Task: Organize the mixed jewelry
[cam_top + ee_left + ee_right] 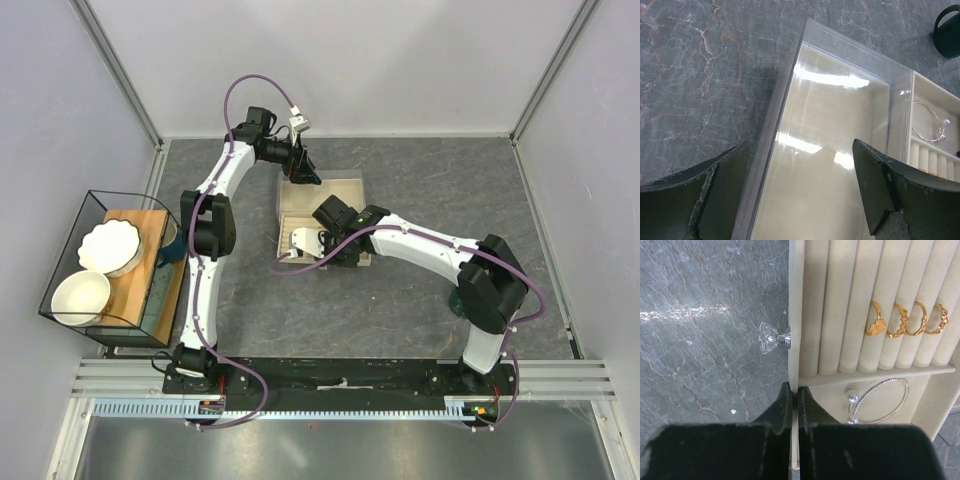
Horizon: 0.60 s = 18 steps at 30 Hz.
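Right hand (794,400) clenched on a wall of the beige box (794,315). Gold rings (876,327) sit in the roll slots at its 1 o'clock, silver bracelet (883,383) in the compartment at 3. Left hand (800,144) released, fingers spread over the clear lid (830,150).

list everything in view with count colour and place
beige box: 1, beige, table centre
gold rings: 4, gold, on its rolls
silver bangle: 1, silver, box compartment
crystal knob: 1, clear, box's wall
clear lid: 1, transparent, adjoining box
dark green vessel: 1, green, on table
open rack: 1, black, table's left
white bowls: 2, white, inside rack
wooden board: 1, tan, inside rack
left gripper: 1, black, open over lid
right gripper: 1, black, shut on box
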Motion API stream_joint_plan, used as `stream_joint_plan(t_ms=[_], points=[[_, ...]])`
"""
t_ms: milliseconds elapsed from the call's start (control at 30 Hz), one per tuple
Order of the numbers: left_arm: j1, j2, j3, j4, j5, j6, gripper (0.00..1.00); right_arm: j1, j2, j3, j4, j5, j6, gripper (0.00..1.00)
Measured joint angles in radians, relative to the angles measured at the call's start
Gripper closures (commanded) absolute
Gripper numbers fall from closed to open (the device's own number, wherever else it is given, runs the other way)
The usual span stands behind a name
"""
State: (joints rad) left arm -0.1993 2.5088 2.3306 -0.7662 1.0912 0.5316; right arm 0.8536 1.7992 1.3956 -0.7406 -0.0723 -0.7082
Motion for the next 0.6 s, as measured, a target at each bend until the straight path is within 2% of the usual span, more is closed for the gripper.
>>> stream_joint_plan(t_ms=[600], points=[[-0.017,0.000,-0.013,-0.026,-0.001,0.031,0.10,-0.001,0.023,0.043,-0.010,-0.014,-0.023,1.00]])
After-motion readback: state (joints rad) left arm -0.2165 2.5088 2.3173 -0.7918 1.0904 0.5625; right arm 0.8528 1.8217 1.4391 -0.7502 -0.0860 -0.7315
